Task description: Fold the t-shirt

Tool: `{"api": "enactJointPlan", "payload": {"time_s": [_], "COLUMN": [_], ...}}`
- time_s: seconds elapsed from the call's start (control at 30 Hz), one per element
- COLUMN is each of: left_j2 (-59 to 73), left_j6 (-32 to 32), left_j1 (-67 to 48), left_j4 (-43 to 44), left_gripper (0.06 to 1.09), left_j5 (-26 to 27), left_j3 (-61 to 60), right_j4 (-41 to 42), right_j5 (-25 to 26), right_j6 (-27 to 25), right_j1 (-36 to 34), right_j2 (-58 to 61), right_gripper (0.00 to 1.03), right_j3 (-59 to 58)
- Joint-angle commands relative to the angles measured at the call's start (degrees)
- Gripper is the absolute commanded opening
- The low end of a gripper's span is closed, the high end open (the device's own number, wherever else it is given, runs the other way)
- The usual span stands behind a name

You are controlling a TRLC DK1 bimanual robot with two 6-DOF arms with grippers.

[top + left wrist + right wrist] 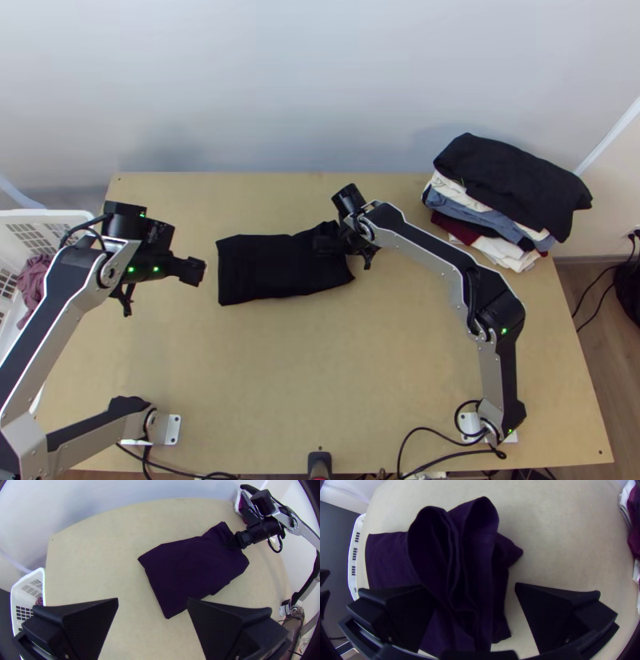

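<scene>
Left of top-view centre, a smooth black oblong of folded t-shirt (264, 270). Farther left, the left gripper (194, 270), spread wide, empty. At the cloth's right end, the right gripper (326, 240), also wide, soft looped folds between, unpinched.

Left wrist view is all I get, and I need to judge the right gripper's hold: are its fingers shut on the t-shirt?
Observer: No. The right gripper has its fingers apart, and the t-shirt bunches into loose, raised loops by the gap between them.
Operator: And what tops the pile at the table's far right?
Observer: A folded black garment lies on the stack of clothes, with blue, white and dark red pieces under it.
</scene>
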Motion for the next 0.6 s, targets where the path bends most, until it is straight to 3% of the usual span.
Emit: {"api": "enactJointPlan", "payload": {"time_s": [0.0, 0.57], "left_j2": [-1.2, -2.6], "left_j6": [1.5, 3.2], "left_j1": [0.8, 2.6], "left_j4": [-1.0, -2.5], "left_gripper": [1.05, 1.05], "left_j5": [-0.3, -1.5], "left_j3": [-1.3, -2.0], "right_j4": [-1.0, 0.0], "right_j5": [-0.2, -25.5], "right_j6": [-0.1, 3.4], "right_j1": [-1.3, -9.5], "right_j2": [1.3, 5.7], "right_gripper": [1.00, 0.99], "right_j3": [0.5, -0.4]}}
